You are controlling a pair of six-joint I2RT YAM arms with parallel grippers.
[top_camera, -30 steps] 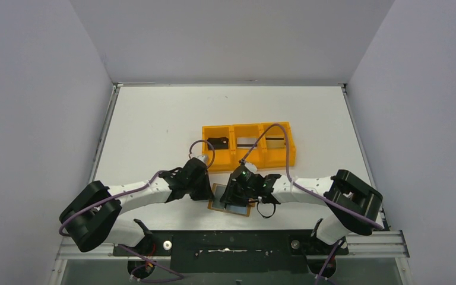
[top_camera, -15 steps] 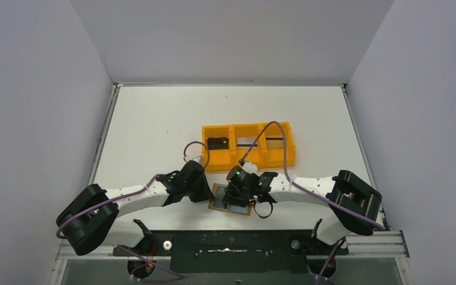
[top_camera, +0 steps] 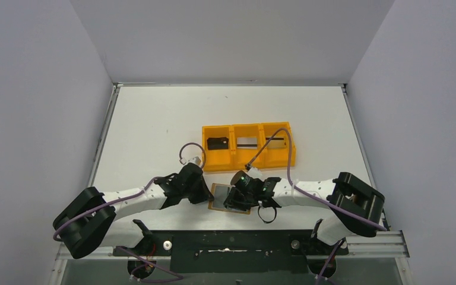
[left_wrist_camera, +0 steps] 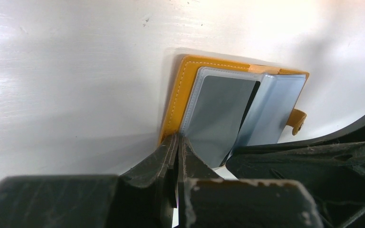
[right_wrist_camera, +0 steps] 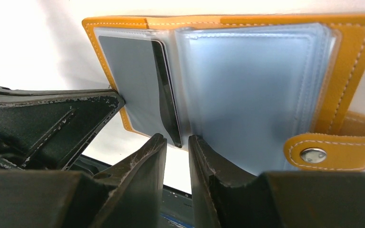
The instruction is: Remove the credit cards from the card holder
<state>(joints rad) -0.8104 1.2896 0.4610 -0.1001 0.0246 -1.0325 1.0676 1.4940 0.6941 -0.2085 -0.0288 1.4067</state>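
While open flat, card holder (right_wrist_camera: 356, 61) crosswise

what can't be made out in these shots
- Top view: card holder mostly under the right tool; cards too small to see.
- Right wrist view: cloudy sleeves hide how many credit cards are inside.
- Left wrist view: left tool hides its own contact with the holder's edge.

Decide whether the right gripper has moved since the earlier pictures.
Yes. The right gripper has pulled back slightly toward the robot, widening its gap from the orange tray.
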